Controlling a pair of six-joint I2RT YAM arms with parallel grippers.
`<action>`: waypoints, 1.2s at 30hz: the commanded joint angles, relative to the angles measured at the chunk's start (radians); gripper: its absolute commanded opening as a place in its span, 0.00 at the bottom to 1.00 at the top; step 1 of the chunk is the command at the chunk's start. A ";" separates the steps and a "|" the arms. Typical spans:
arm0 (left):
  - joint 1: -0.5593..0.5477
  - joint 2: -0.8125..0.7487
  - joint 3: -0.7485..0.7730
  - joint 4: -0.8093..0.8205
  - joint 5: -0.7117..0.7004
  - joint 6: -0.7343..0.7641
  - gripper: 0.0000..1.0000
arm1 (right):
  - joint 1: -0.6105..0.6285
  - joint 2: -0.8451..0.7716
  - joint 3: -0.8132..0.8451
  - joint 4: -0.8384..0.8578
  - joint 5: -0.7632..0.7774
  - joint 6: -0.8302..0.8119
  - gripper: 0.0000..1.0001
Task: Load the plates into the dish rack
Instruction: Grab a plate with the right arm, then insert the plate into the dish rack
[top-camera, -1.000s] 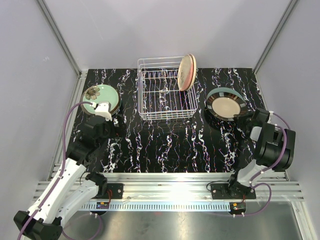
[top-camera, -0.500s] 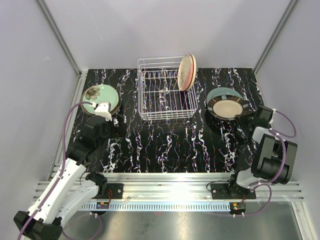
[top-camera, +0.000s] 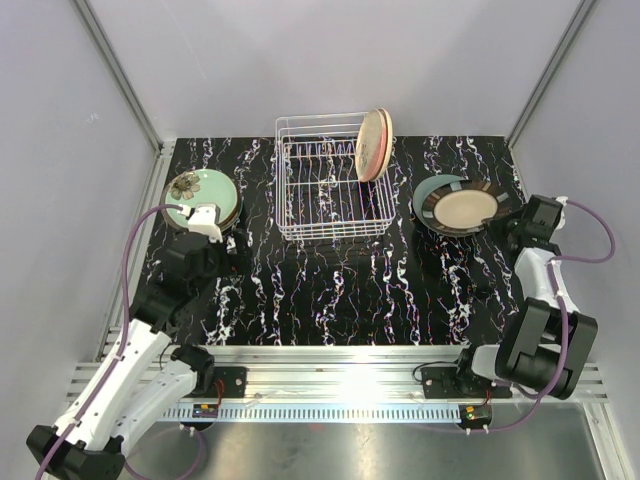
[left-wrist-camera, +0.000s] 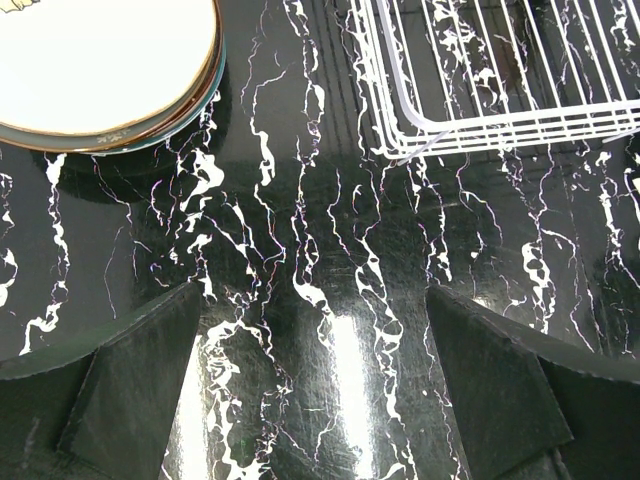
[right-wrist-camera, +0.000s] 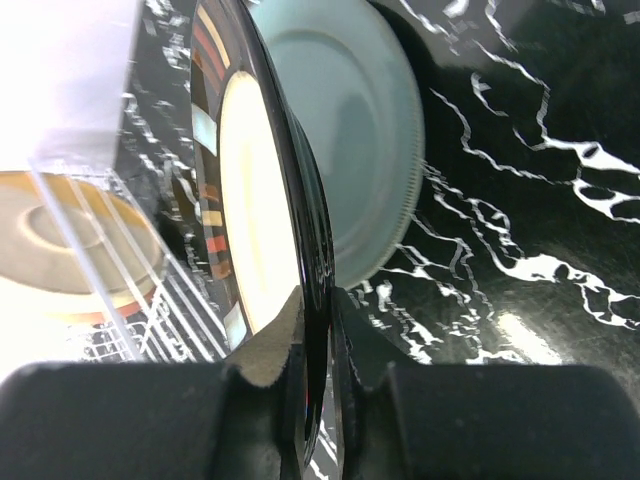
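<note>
Fingers (right-wrist-camera: 150, 420) of the right gripper (right-wrist-camera: 318, 375) pinch the dark-rimmed beige plate (top-camera: 466, 207) by its rim, over a teal plate (right-wrist-camera: 350, 130). Left gripper (left-wrist-camera: 320, 370) hangs spread above the table (left-wrist-camera: 330, 250).

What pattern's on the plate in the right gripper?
A beige plate, dark rim with coloured patches; best in the top external view.

From high up the top camera looks down on the whole table (top-camera: 330, 290), the left wrist one sits low facing the rack (left-wrist-camera: 500, 128), and the right wrist one hugs a plate (right-wrist-camera: 250, 200) edge-on, both seen from above too.
</note>
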 joint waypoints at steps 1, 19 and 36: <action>0.005 -0.018 0.040 0.036 0.012 0.011 0.99 | 0.007 -0.103 0.126 0.054 -0.045 -0.012 0.00; 0.005 -0.023 0.040 0.037 0.015 0.012 0.99 | 0.324 -0.108 0.520 -0.207 0.113 -0.234 0.00; 0.005 -0.015 0.043 0.034 -0.015 0.014 0.99 | 0.727 0.220 0.954 -0.334 0.480 -0.464 0.00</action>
